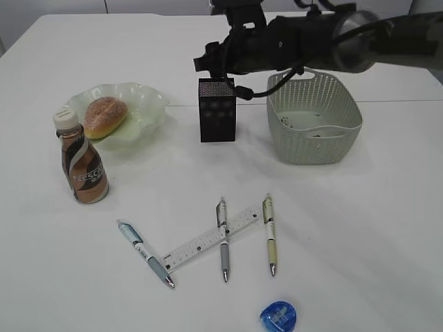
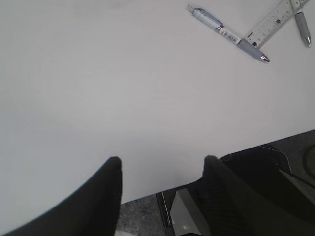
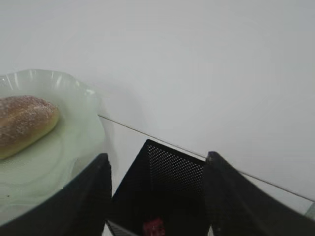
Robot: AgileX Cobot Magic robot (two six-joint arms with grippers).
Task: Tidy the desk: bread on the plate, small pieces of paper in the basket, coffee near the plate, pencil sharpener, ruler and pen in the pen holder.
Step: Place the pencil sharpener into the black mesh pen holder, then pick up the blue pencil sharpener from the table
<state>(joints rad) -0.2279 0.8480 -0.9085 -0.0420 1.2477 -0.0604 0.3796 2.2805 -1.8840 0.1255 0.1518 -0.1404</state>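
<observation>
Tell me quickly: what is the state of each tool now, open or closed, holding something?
Left tool: open, holding nothing, above the bare table.
Right tool: open, holding nothing, above the pen holder.

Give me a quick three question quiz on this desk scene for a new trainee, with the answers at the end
1. True or false: the bread already lies on the plate.
2. How many pens lie on the table? A) two B) three C) four
3. Fill in: the right gripper hangs open above the ____.

Key:
1. True.
2. B: the pen with blue accents, the grey pen lying across the ruler, and the yellowish pen.
3. Pen holder, the black mesh box between the plate and the basket.
</observation>
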